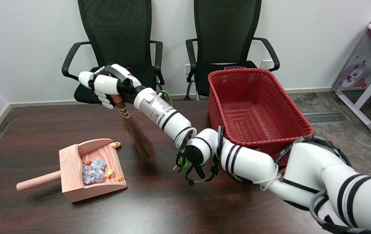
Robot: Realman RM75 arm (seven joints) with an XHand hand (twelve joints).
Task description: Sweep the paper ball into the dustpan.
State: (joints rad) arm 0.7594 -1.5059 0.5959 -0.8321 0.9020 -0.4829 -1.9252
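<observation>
My right hand (107, 85) grips the straw hand broom (136, 135); crumpled paper balls (94, 171) lie in the wooden dustpan (75, 190), though one yellow scrap (116, 144) seems left at its rim.

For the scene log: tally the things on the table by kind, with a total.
Dustpan: 1
Broom, gripped by the right hand: 1
Red basket: 1
Bluish paper balls in the dustpan: about 3
Small yellow paper scraps, some in the dustpan and one at its far corner: 4 that I can make out
Total: about 10
</observation>
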